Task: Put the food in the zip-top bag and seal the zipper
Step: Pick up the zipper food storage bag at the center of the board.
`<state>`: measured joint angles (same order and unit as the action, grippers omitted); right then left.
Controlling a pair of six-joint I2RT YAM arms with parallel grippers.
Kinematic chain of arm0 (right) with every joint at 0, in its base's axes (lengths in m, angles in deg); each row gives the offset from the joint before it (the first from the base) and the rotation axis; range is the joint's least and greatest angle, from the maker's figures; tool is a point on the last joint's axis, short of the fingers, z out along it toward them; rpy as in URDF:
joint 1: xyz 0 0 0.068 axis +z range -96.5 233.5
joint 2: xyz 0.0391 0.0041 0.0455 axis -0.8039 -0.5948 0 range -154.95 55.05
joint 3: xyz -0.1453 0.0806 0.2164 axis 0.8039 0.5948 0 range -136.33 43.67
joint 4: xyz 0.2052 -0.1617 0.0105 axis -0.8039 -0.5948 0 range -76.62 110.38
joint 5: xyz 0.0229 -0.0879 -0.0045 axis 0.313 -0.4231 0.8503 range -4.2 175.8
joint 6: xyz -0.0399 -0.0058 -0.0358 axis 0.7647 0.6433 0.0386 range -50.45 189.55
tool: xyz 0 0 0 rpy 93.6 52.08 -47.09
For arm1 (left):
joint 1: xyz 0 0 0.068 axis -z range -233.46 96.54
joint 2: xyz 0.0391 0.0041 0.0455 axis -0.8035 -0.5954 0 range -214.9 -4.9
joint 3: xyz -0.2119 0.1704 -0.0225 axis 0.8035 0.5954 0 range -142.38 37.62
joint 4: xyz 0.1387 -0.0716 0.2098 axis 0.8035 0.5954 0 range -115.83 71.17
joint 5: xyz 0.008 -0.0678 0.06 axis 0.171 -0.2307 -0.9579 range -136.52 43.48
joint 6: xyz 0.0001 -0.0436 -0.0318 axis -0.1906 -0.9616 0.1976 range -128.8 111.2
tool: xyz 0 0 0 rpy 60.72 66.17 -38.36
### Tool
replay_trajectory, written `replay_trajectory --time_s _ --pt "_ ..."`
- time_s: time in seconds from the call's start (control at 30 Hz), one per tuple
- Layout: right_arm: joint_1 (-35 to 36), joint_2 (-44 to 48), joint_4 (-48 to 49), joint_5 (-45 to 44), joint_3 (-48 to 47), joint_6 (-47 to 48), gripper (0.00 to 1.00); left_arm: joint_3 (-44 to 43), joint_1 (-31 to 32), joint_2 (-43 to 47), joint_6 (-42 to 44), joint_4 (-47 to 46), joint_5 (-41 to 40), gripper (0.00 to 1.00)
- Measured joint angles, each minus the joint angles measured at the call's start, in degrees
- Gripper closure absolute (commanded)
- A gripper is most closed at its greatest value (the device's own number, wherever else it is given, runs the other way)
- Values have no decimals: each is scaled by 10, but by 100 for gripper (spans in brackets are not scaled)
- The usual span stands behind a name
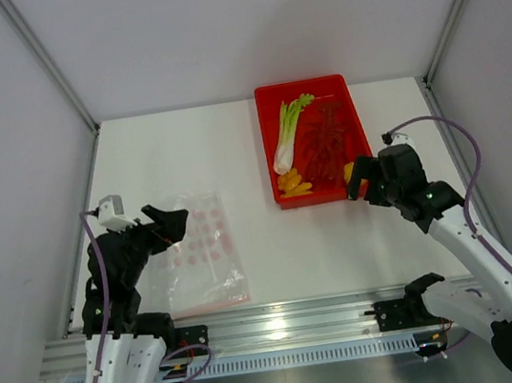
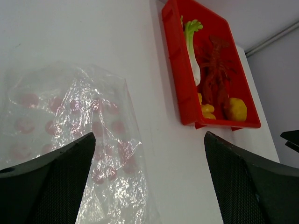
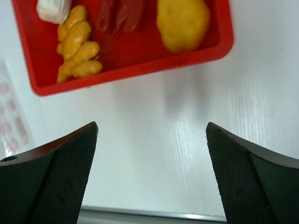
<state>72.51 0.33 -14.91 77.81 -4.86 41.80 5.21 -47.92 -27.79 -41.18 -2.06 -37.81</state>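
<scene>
The food lies in a red tray [image 1: 271, 151]: a red lobster [image 1: 325, 138], a green-and-white stalk [image 1: 288, 134] and yellow-orange pieces [image 1: 293, 183]. The right wrist view shows a knobbly yellow piece [image 3: 77, 44] and a round one [image 3: 183, 23]. My right gripper [image 1: 362, 178] [image 3: 152, 125] is open and empty, just in front of the tray's near right corner. The zip-top bag [image 1: 202, 252] [image 2: 70, 126] lies flat and crumpled on the left. My left gripper [image 1: 170, 226] [image 2: 149, 135] hangs open and empty over the bag's far edge. The zipper is too faint to make out.
White table [image 1: 183, 154] enclosed by white walls with metal posts at the back corners. An aluminium rail [image 1: 285, 322] runs along the near edge. Bare table lies between the bag and the tray.
</scene>
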Motion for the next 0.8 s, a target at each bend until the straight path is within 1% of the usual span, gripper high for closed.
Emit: replay_trajectory --time_s 0.1,0.17,0.3,0.43,0.5,0.6,0.73,0.77,0.8 --pt "49 13 -10 19 -2 -9 1 -17 0 -10 9 28 26 1" --pt "106 14 -6 35 -7 -21 1 -30 0 -16 14 41 42 1" --pt "244 3 33 80 -8 -68 1 -56 0 -29 16 65 56 0" --pt "376 -60 83 90 -7 -118 2 -82 0 -57 21 85 70 1" --pt "428 -104 117 102 -1 -141 2 -87 0 -67 26 92 74 0" --pt "467 -157 165 113 24 -173 4 -87 0 -72 34 104 84 1" --pt "476 -220 228 131 51 -199 7 -87 0 -72 44 111 103 2" --pt "477 -238 246 136 54 -202 10 -87 0 -71 45 111 109 2" --pt "477 -253 260 139 54 -203 11 -87 0 -71 46 111 115 3"
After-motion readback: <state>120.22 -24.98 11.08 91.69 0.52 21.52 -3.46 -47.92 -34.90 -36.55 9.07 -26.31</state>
